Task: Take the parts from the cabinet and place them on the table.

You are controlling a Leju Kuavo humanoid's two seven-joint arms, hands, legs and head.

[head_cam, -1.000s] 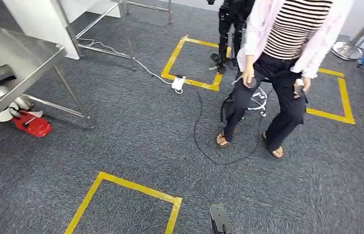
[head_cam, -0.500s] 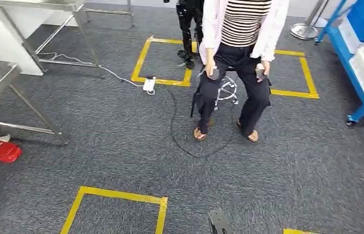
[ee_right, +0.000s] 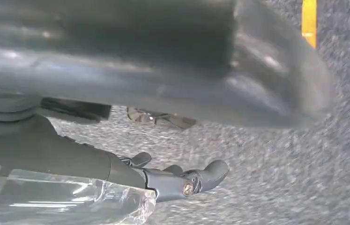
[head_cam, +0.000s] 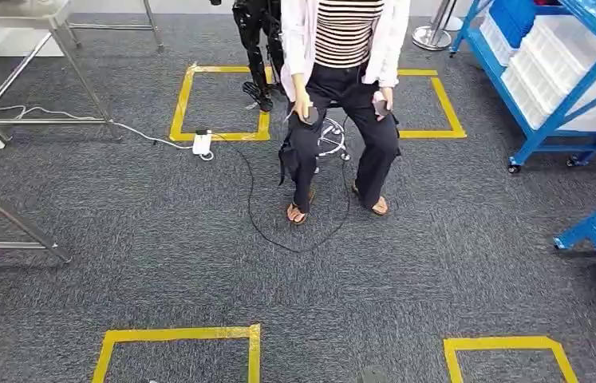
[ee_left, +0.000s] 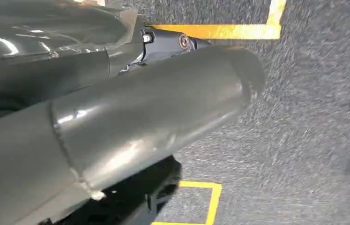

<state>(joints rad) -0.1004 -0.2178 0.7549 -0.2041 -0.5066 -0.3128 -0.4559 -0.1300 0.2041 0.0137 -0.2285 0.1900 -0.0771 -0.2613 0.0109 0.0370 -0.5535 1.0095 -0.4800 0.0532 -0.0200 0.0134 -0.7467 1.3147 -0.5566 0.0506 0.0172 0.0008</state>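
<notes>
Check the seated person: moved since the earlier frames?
No. The person sits by the same yellow square and white plug; the camera turned.

The head view is evenly and brightly lit from overhead, with only faint shadows cast on the grey carpet [head_cam: 159, 239]. Both wrist views are dimmer and smeared by motion blur; soft glare streaks are seen on the near, out-of-focus grey surfaces.

A seated person [head_cam: 342, 96] blocks the middle ahead; open carpet [head_cam: 159, 239] lies in front, blue shelving [head_cam: 550, 72] stands right, table legs [head_cam: 7, 215] left.
</notes>
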